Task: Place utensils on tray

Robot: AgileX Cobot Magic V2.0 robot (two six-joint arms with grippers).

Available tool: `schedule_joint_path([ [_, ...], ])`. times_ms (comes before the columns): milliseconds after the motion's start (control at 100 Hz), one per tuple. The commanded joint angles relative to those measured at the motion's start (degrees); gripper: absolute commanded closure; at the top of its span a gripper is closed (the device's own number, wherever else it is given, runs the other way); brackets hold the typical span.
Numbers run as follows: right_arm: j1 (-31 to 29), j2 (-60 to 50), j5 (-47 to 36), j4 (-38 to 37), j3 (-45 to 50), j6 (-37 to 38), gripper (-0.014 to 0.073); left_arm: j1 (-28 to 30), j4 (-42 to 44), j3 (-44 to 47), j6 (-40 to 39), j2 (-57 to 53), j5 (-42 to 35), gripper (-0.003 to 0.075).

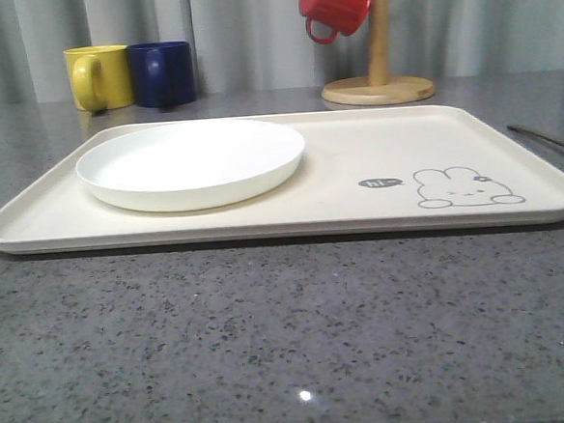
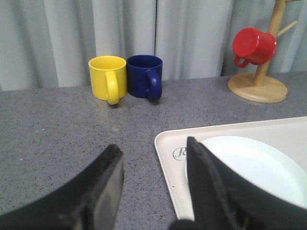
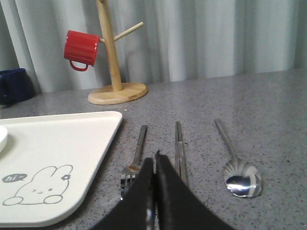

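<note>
Beside tray (image 3: 57, 143), right hand (image 3: 154, 191) closed, seemingly empty

I'm reading "hi~" in a small grey speech bubble (image 3: 13, 178) printed on the tray (image 3: 72, 139), just beside the rabbit drawing (image 3: 41, 189). Near the tray's other end a circled script letter, prob. "R" (image 2: 179, 153), is showing.

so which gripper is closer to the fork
Right. The right gripper sits shut just beside the fork; the left gripper is open over by the tray's plate-end corner.
</note>
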Motion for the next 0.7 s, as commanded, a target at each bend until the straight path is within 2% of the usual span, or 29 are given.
schedule_joint_path([
  [0,-0.2,-1.3,-4.4,0.0,-1.0,-0.5,0.0662,-0.3,-0.2,1.7,-0.6,-4.0,-5.9,0.0412],
  [250,-0.2,-1.3,-4.4,0.0,-1.0,-0.5,0.0662,-0.3,2.2,7.4,-0.6,-12.4,-6.1,0.0444],
  [370,-0.2,-1.3,-4.4,0.0,-1.0,-0.5,0.0662,-0.3,2.6,8.0,-0.6,-14.5,-6.5,0.0542],
  [540,-0.2,-1.3,-4.4,0.0,-1.0,-0.5,0.0662,-0.3,3.3,8.1,-0.6,-14.9,-6.5,0.0738],
  [690,-0.2,-1.3,-4.7,0.0,-1.0,-0.5,0.0662,-0.3,3.3,8.1,-0.6,-14.9,-6.5,0.0738],
])
